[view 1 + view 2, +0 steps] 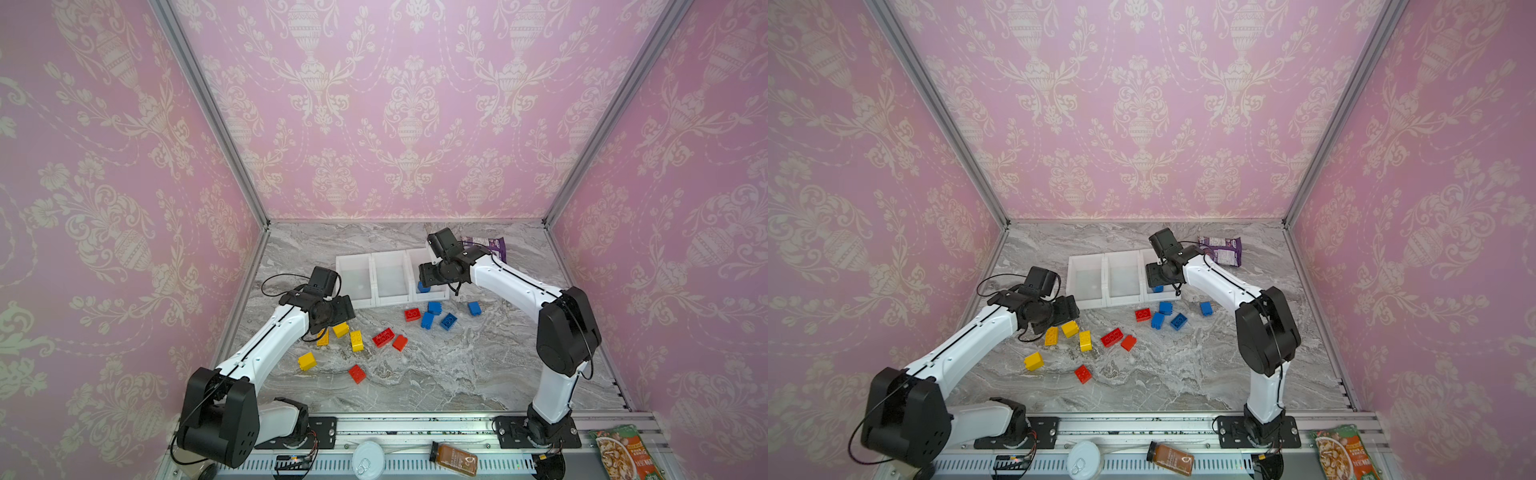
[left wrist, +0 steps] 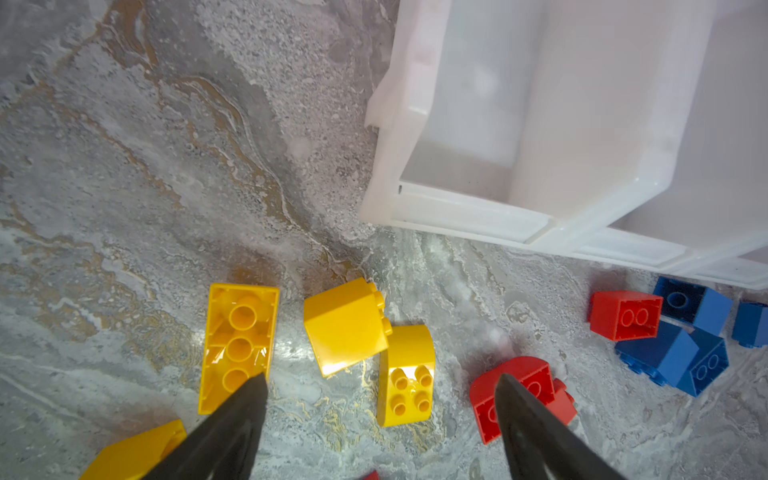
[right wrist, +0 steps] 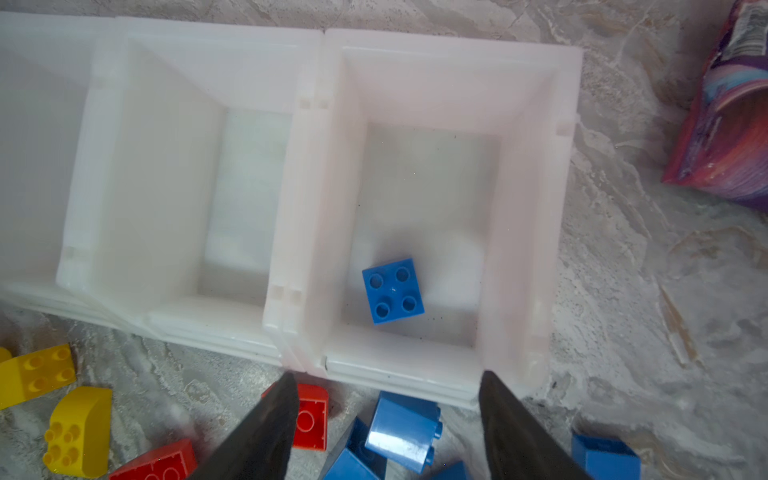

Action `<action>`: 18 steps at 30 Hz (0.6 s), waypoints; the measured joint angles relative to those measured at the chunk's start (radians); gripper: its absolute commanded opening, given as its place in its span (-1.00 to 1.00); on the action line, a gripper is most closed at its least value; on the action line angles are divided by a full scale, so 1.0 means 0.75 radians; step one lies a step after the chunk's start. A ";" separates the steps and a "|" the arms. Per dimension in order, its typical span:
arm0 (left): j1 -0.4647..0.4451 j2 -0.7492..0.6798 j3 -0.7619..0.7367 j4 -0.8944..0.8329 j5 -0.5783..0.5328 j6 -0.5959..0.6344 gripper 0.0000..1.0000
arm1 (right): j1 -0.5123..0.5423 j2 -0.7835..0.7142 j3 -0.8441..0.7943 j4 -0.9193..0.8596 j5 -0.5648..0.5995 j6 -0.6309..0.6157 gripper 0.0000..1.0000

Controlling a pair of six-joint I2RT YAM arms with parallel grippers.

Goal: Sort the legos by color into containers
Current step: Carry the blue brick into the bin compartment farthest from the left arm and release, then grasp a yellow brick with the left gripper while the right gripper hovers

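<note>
One blue lego (image 3: 392, 291) is lying in the end one of the containers (image 3: 415, 39), the right fingers (image 3: 257, 436) hanging parted and empty above. Meanwhile the left fingers (image 2: 224, 436), wide and empty, are lining up the yellow legos (image 2: 345, 324) before the containers: squeeze next, probably.

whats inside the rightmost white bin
One blue square brick, studs up, lies on its floor, nothing else. In both top views the right arm covers most of the bin.

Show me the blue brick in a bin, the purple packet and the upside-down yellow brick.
blue brick (image 3: 392, 291): right wrist view, on its studded top face.
purple packet (image 1: 1222, 251): in a top view, on the middle of its front.
upside-down yellow brick (image 2: 239, 343): left wrist view, on its hollow underside.
</note>
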 measured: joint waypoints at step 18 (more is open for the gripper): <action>-0.048 0.304 0.113 -0.095 -0.012 -0.120 0.40 | 0.034 -0.332 -0.257 -0.002 -0.052 0.061 0.61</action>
